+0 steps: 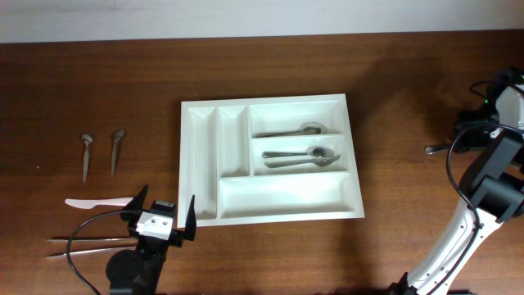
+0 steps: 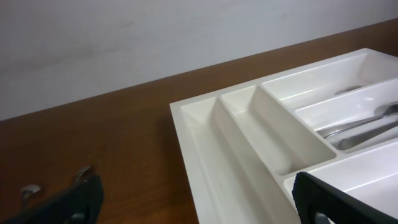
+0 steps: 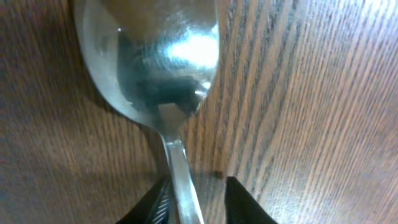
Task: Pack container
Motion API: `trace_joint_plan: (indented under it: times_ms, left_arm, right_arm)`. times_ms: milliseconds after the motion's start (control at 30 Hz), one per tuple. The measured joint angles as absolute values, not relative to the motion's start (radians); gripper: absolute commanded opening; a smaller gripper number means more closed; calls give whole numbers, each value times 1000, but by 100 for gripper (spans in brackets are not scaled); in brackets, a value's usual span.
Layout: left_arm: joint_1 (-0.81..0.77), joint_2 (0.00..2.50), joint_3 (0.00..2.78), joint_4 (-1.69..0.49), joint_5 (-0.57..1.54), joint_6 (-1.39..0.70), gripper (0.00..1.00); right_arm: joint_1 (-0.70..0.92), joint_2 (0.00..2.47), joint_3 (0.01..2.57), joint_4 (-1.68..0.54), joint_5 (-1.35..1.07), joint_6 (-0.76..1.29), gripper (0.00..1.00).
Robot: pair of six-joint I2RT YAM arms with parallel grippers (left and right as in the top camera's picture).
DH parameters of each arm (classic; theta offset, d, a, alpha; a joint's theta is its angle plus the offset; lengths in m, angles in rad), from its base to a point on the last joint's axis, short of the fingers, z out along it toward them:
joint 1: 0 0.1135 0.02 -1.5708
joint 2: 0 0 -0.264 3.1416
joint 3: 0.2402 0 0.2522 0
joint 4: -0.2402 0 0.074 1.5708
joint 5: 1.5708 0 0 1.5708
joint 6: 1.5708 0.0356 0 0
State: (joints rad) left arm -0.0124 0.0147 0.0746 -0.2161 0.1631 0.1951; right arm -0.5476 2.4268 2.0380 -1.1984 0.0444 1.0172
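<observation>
The white container [image 1: 286, 198], a large five-compartment tray, lies mid-table; its left end fills the right half of the left wrist view [image 2: 249, 143]. A metal spoon [image 1: 291, 130] lies in its top wide compartment, and a fork and spoon [image 1: 301, 156] in the middle one. My left gripper [image 1: 161, 215] [image 2: 202, 205] is open and empty, just off the tray's front left corner. My right gripper [image 1: 460, 141] [image 3: 196, 199] is far right, low over the table. Its fingers straddle the handle of a metal spoon [image 3: 149, 62] [image 1: 432, 150], with a gap on the right side.
Two small metal spoons [image 1: 86, 152] [image 1: 116, 149] lie on the table at the left. A white plastic knife [image 1: 98, 201] lies below them. Two long thin metal utensils [image 1: 86, 243] lie near the front left edge, by the left arm's base.
</observation>
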Motion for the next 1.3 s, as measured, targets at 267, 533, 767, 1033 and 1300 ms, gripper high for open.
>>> trace_joint_plan:
  times_ms: [267, 533, 767, 1033, 1300]
  left_arm:
    - [-12, 15, 75, -216, 163, 196, 99]
    - [-12, 15, 75, -216, 163, 196, 99]
    - [-12, 15, 75, -216, 163, 195, 99]
    - [-12, 15, 75, -216, 163, 196, 99]
    - [-12, 15, 75, -216, 163, 196, 99]
  right_arm:
    - [-548, 2427, 2038, -1192, 45, 1020, 4]
    - [-547, 2429, 2061, -1216, 44, 1020, 4]
    - [-537, 2442, 2268, -1325, 44, 1015, 4]
    - [-459, 2442, 2558, -1514, 41, 1009, 4]
    - [-274, 2442, 2725, -1664, -36, 1018, 4]
